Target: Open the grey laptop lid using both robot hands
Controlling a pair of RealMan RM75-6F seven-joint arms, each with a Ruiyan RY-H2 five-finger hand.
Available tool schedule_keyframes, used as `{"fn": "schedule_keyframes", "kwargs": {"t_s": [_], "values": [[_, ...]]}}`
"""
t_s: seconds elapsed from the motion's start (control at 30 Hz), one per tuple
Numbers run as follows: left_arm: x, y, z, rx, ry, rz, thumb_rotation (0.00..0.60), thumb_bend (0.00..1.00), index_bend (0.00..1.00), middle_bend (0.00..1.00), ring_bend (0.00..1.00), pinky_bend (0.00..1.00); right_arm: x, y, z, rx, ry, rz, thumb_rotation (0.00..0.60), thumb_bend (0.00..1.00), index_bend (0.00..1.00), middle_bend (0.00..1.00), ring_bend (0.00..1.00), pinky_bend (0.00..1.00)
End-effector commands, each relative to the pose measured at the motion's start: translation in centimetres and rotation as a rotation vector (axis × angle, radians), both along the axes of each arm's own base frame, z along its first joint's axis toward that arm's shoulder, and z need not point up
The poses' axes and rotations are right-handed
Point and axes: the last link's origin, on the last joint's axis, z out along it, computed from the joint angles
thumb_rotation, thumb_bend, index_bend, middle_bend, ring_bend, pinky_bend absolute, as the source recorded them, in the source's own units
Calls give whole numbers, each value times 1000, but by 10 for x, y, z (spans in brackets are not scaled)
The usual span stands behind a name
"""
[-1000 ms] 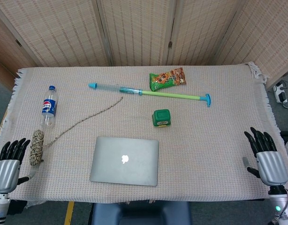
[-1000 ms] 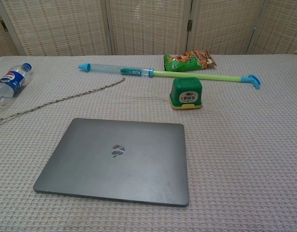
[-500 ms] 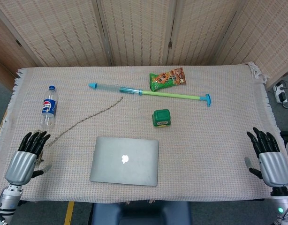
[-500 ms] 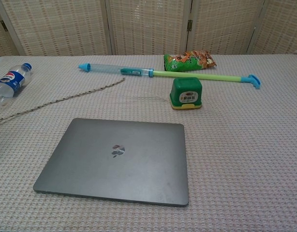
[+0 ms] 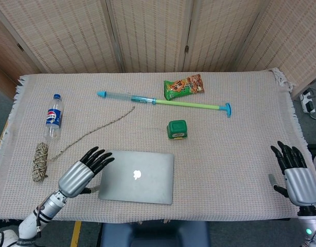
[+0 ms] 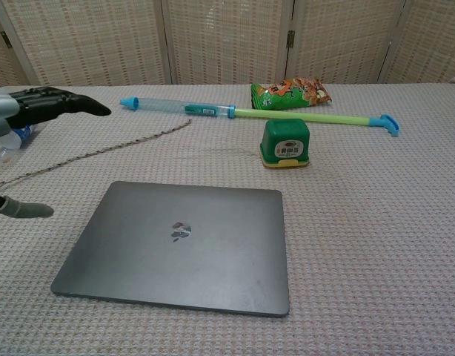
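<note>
The grey laptop (image 5: 138, 176) (image 6: 180, 245) lies closed and flat near the front edge of the cloth-covered table, logo up. My left hand (image 5: 83, 172) (image 6: 27, 111) hovers just left of the laptop, fingers spread and pointing toward its lid, holding nothing. It is above the table and apart from the laptop. My right hand (image 5: 297, 175) is far off at the right edge of the table, fingers spread and pointing away, empty. The chest view does not show it.
A green box (image 5: 177, 129) (image 6: 285, 143) stands behind the laptop. Farther back lie a long blue-green stick (image 5: 163, 102) and a snack bag (image 5: 184, 86). On the left are a Pepsi bottle (image 5: 53, 117), a rope ball (image 5: 40, 160) and its trailing cord (image 5: 93, 130).
My left hand has swept right from the table's left edge to just beside the laptop, uncovering the rope ball, and now shows in the chest view. The right hand barely moved.
</note>
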Motion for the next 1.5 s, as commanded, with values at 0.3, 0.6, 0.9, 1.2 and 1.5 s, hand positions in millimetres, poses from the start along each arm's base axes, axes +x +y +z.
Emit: {"fn": "schedule_keyframes", "kwargs": {"t_s": [0.3, 0.6, 0.9, 1.2, 1.5], "values": [[50, -11, -67, -188, 60, -105, 600, 194, 93, 129, 82, 0, 2, -5, -4, 31, -7, 11, 600, 445, 0, 0, 0, 0], [66, -15, -98, -206, 85, -145, 600, 193, 88, 129, 82, 0, 2, -5, -6, 38, -12, 8, 600, 445, 0, 0, 0, 0], [61, -17, -122, -200, 114, -96, 600, 194, 88, 129, 82, 0, -1, -4, -6, 40, -17, 5, 600, 445, 0, 0, 0, 0], [56, -16, -133, -183, 121, -75, 600, 196, 98, 129, 82, 0, -3, -3, -5, 37, -22, 1, 600, 444, 0, 0, 0, 0], [51, -14, -137, -181, 133, -57, 600, 196, 103, 129, 82, 0, -4, -3, -5, 37, -22, -1, 600, 445, 0, 0, 0, 0]]}}
